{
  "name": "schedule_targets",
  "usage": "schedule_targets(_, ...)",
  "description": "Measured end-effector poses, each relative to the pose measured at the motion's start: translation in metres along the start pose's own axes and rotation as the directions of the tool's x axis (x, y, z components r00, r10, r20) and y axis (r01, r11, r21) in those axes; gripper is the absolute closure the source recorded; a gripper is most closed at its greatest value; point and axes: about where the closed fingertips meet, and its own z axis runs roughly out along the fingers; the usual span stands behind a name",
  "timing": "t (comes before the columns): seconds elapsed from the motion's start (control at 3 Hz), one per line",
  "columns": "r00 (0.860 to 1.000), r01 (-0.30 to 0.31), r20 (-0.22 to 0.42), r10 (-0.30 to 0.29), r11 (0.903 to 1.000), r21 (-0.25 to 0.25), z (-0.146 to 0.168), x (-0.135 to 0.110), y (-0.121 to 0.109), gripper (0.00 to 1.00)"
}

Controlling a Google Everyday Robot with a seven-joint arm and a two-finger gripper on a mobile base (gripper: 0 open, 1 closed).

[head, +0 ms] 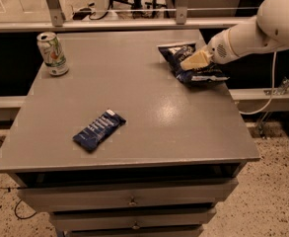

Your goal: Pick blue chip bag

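The blue chip bag (pixel 204 76) lies puffy and crinkled at the far right of the grey table (pixel 149 107), close to its right edge. My gripper (pixel 194 60), pale yellow at the end of the white arm (pixel 247 33), reaches in from the right. It sits low over the middle of the bag and hides part of the bag's top. It touches the bag.
A green and white can (pixel 53 53) stands at the far left corner. A flat dark blue bar-shaped packet (pixel 98 130) lies near the front left. Drawers (pixel 131 201) sit under the tabletop. A metal railing (pixel 134 23) runs behind the table.
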Motion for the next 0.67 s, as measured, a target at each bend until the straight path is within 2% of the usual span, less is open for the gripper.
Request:
schedule_targets(0.33, 1.000, 0.001, 0.003, -0.001, 1.0000, -0.004, -0.002, 0.001, 0.000, 0.81)
schedule_targets(0.67, 0.994, 0.050, 0.098, -0.041, 0.9946, -0.091, -0.029, -0.037, 0.019, 1.00)
